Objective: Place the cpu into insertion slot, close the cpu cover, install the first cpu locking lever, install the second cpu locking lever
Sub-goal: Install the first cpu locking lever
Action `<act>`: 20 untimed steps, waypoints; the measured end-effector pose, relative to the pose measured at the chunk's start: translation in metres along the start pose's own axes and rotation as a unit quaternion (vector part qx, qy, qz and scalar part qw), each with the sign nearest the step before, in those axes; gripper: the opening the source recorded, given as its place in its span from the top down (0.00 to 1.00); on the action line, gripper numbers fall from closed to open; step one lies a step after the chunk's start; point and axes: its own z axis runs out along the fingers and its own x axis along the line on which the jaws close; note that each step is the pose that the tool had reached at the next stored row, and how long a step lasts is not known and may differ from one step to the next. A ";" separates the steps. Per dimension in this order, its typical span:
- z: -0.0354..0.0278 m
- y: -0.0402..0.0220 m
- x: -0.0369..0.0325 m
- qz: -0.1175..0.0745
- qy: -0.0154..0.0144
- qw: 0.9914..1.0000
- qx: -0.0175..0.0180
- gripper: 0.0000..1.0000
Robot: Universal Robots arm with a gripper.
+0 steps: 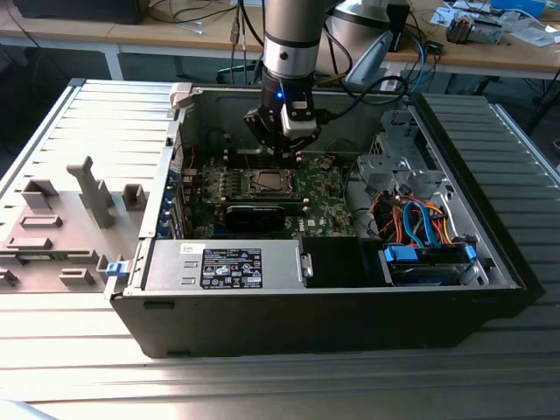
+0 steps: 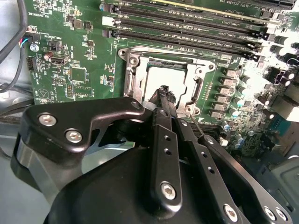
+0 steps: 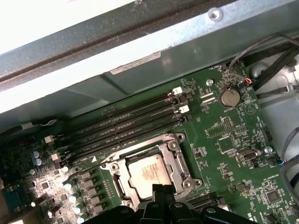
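Exterior view: the arm is reaching down into the open computer case, and the gripper is hanging just above the motherboard. The insertion slot is lying directly below the gripper, its silver rim showing against the green board. The long black card is sitting just beside the slot, on its side toward the power supply. A bundle of orange and blue cables is lying well apart from the slot, toward the exterior view's right.

Second wrist view: the gripper is hovering over the insertion slot, the fingers pressing together at the tips with no gap between them and nothing held. The cpu is sitting inside the slot, and the cpu cover is lying down around it as a silver frame. The memory slots are running alongside the slot's far edge.

First wrist view: the cpu is resting flat in the insertion slot, face up, framed by the cpu cover. The gripper is sitting at the slot's near edge, tips meeting. The memory slots are lying between the slot and the case wall. A coin cell is sitting on the board beyond the memory slots' latch ends.
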 end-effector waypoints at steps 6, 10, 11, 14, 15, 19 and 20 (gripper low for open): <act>0.0000 0.0000 0.0000 -0.004 0.000 1.000 0.000 0.89; 0.0000 0.0000 0.0000 -0.007 0.000 1.000 0.000 0.89; 0.0000 0.0000 0.0000 -0.007 0.000 1.000 0.000 0.89; 0.0000 0.0000 0.0000 -0.009 0.000 1.000 0.000 0.89; 0.0000 0.0000 0.0000 -0.010 0.000 1.000 0.000 0.89; 0.0000 0.0000 0.0000 -0.012 0.000 1.000 0.000 0.89; 0.0000 0.0000 0.0000 -0.013 0.000 1.000 0.000 0.89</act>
